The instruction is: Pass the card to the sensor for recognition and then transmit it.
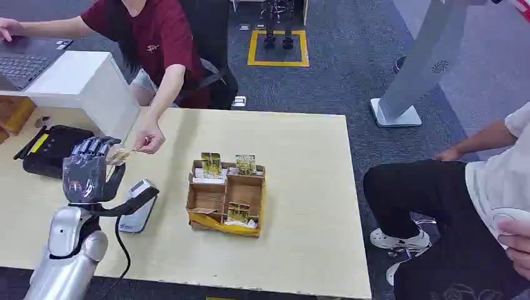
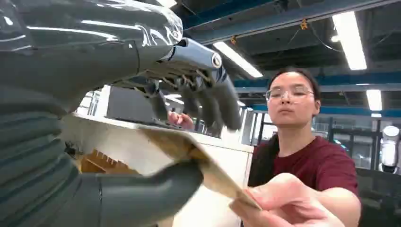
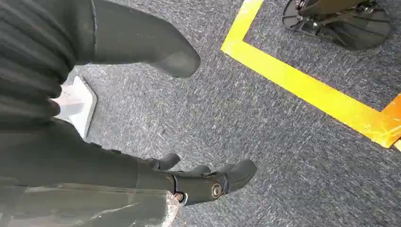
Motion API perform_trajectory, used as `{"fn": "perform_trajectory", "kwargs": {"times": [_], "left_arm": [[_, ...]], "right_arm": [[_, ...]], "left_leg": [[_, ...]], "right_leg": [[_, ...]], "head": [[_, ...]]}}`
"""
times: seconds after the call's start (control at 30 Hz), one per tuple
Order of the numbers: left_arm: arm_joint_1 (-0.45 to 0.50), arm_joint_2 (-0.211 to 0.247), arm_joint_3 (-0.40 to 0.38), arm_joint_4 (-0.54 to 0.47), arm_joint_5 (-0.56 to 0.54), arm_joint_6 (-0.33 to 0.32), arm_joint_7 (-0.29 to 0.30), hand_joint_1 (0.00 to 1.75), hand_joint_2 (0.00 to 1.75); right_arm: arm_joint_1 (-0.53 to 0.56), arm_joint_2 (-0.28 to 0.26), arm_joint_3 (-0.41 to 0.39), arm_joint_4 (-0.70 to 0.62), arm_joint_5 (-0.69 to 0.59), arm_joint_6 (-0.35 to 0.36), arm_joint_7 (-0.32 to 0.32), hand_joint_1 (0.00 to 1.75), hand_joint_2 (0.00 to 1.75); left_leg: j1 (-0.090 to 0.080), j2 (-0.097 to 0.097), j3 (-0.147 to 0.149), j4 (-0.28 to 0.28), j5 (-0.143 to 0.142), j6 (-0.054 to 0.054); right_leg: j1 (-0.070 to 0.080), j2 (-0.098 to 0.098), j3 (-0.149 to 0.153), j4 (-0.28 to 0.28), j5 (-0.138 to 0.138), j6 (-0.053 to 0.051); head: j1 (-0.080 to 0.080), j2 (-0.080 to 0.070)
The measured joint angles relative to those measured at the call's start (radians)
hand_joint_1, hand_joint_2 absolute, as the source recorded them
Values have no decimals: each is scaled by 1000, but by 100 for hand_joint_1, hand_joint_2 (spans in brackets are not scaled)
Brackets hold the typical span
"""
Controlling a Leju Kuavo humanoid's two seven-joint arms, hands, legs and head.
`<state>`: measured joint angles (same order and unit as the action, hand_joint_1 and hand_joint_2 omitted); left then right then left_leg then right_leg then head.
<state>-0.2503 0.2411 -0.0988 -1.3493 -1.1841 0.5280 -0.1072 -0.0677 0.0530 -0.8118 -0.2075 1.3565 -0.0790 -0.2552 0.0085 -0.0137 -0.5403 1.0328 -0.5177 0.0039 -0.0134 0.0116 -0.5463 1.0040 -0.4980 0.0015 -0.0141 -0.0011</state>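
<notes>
My left hand (image 1: 89,170) is raised above the table's left side and holds a tan card (image 1: 120,154) out toward a person in a red shirt. In the left wrist view the card (image 2: 208,165) lies on the thumb of my left hand (image 2: 94,52), with the dark fingers just above it. The person's hand (image 1: 149,139) pinches the card's far end (image 2: 283,198). The grey and white card sensor (image 1: 136,211) sits on the table just below my left hand. My right hand (image 3: 118,170) hangs over grey carpet, fingers apart and holding nothing.
A cardboard box (image 1: 226,195) with several cards stands at the table's middle. A black device (image 1: 50,149) lies at the left edge, behind it a white block (image 1: 87,81) with a laptop (image 1: 25,57). Another person (image 1: 450,194) sits to the right of the table.
</notes>
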Motion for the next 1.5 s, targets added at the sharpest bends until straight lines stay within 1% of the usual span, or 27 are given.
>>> {"fn": "perform_trajectory", "kwargs": {"times": [0.27,0.47,0.57,0.67,0.77,0.83,1.0,1.03,1.27,1.4,1.5], "left_arm": [[2,2,0,0,16,2,-19,175,175],[7,2,0,-6,67,10,-47,175,175],[7,5,1,-8,79,9,-49,175,175],[7,4,6,-10,121,-6,-49,175,175],[7,-4,10,-14,229,-107,-46,175,175],[7,-14,18,-14,331,-220,-14,175,175],[5,-27,36,-12,430,-389,63,175,175],[4,-28,38,-9,443,-408,70,175,175],[2,-32,57,22,491,-466,103,175,175],[-10,-31,58,44,461,-467,146,175,175],[-27,-25,58,71,428,-483,180,175,175]], "right_arm": [[0,0,0,0,-1,-3,-1,0,175],[0,0,0,0,-1,-3,-7,0,175],[0,0,0,0,-1,0,-7,0,175],[0,0,0,0,-4,-3,-6,0,175],[0,1,0,0,-7,-11,-3,0,175],[0,1,0,0,-11,-16,0,0,175],[4,1,-1,0,-18,-17,1,0,175],[5,1,-1,0,-18,-18,1,0,175],[6,1,-1,0,-15,-23,-5,0,175],[6,1,-1,0,-15,-29,-6,0,175],[5,1,-1,0,-15,-29,-6,0,175]], "left_leg": [[0,0,0,0,0,0],[0,0,0,0,0,0],[0,0,0,0,0,0],[0,0,0,0,0,0],[0,0,0,0,0,0],[0,0,0,0,0,0],[0,0,0,0,0,0],[0,0,0,0,0,0],[0,0,0,0,0,0],[0,0,0,0,0,0],[0,0,0,0,0,0]], "right_leg": [[0,0,0,0,0,0],[0,0,0,0,0,0],[0,0,0,0,0,0],[0,0,0,0,0,0],[0,0,0,0,0,0],[0,0,0,0,0,0],[0,0,0,0,0,0],[0,0,0,0,0,0],[0,0,0,0,0,0],[0,0,0,0,0,0],[0,0,0,0,0,0]], "head": [[0,0],[0,0],[0,0],[0,0],[0,0],[0,0],[0,0],[0,0],[0,0],[0,0],[0,0]]}}
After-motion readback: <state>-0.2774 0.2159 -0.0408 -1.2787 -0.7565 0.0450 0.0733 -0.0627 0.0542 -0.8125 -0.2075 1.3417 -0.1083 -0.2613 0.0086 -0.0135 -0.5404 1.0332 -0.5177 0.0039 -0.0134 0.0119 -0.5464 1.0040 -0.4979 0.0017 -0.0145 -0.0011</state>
